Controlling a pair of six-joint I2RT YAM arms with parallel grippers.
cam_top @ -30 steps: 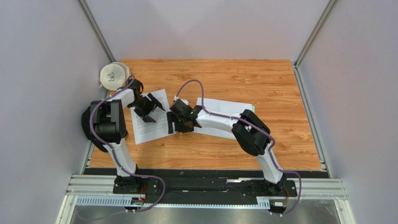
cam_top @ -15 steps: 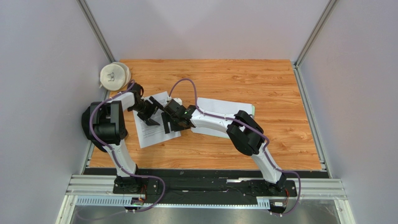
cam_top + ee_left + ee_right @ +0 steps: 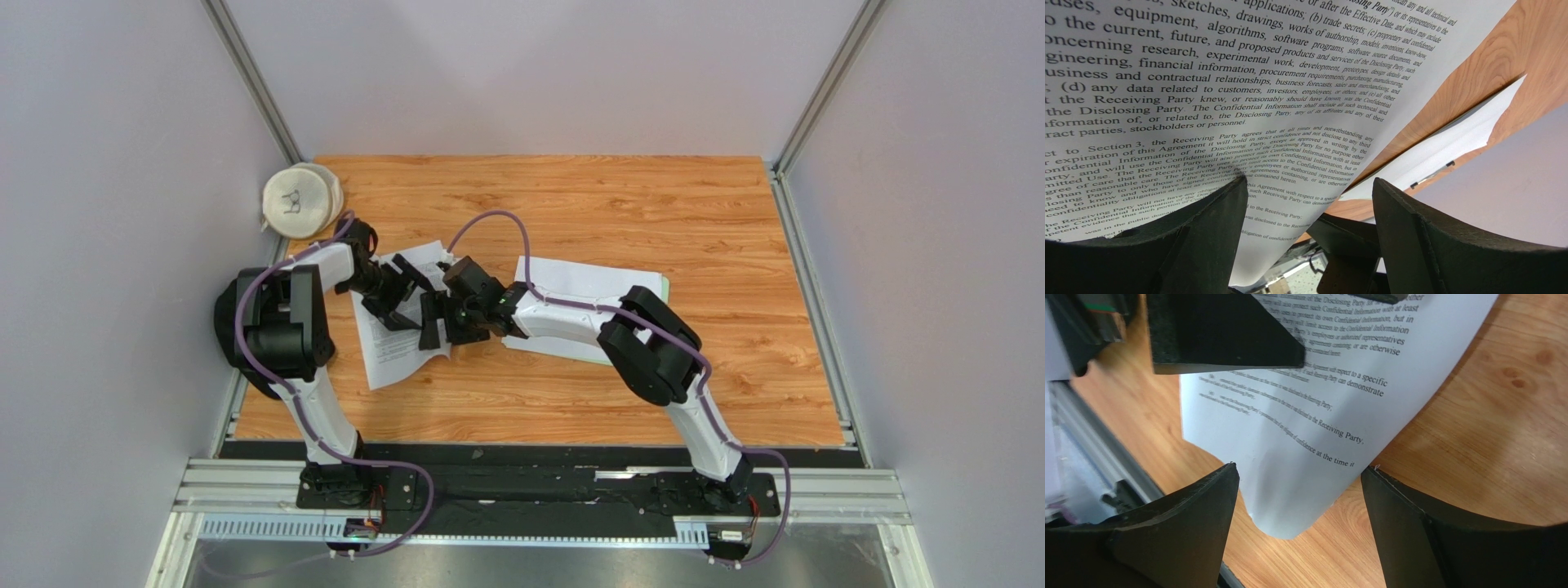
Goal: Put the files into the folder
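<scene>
The left fingers [image 3: 400,306] and right fingers [image 3: 437,328] both stand open, facing each other across a curled corner of the file sheet [image 3: 395,358]. They are probably bowing it off the counter [image 3: 589,208] for a pinch. The folder [image 3: 664,284] lies behind the right fingers.

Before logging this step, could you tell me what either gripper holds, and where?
Nothing: left gripper and right gripper stand open at the white printed paper sheet.

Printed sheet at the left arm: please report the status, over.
Left gripper, right gripper: jaws open. Sheet curled up, corner between right jaws, not pinched. Folder apart to the right, second sheet on it; nothing between.
</scene>
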